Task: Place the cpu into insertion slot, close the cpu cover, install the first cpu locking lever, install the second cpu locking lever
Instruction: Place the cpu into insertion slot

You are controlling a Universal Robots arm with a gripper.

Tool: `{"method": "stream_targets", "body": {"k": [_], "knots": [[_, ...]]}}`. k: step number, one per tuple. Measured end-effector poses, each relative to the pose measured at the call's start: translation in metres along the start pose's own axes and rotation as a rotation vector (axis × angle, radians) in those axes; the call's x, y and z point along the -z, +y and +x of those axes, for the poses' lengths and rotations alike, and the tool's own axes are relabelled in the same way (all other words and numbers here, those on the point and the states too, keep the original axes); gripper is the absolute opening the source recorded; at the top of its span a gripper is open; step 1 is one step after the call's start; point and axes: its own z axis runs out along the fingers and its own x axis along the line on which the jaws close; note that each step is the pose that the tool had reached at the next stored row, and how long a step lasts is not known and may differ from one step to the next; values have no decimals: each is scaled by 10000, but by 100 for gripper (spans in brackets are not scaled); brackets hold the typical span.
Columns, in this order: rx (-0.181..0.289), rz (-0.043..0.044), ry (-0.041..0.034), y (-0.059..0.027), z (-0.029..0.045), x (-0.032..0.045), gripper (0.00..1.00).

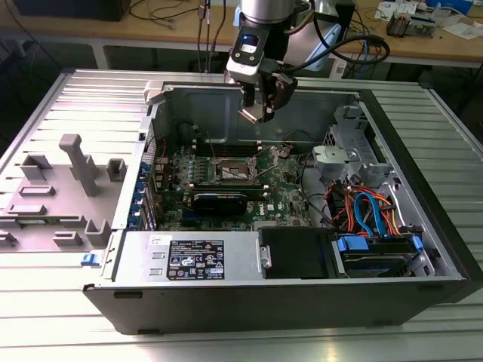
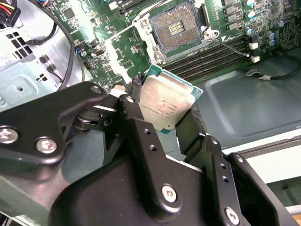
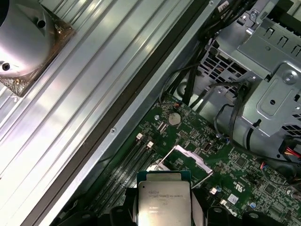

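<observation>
The cpu [image 2: 165, 104], a square silvery chip on a green base, hangs in my gripper [image 2: 164, 113], which is shut on its two opposite edges. In the exterior view the gripper [image 1: 256, 113] holds the cpu [image 1: 252, 115] tilted, inside the open computer case and apart from the board. The insertion slot [image 2: 176, 29] lies open on the green board with its dark contact field bare; it also appears as the insertion slot [image 1: 234, 170]. The cpu cover [image 3: 187, 159] stands raised beyond the held cpu [image 3: 163, 197]. A thin locking lever [image 2: 231, 48] juts out beside the slot.
Long black memory slots [image 2: 211, 61] run beside the socket, and a long black card [image 1: 219, 200] lies in front of it. A drive cage [image 1: 355, 162] and orange and blue cables [image 1: 370, 211] crowd the exterior view's right. A grey fixture [image 1: 72, 185] sits outside the case at the left.
</observation>
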Motion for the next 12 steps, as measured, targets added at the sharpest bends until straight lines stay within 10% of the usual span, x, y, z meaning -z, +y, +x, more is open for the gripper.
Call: {"method": "stream_targets", "body": {"k": [12], "knots": [[-16,4,-4,-17,-21,-16,54]]}}
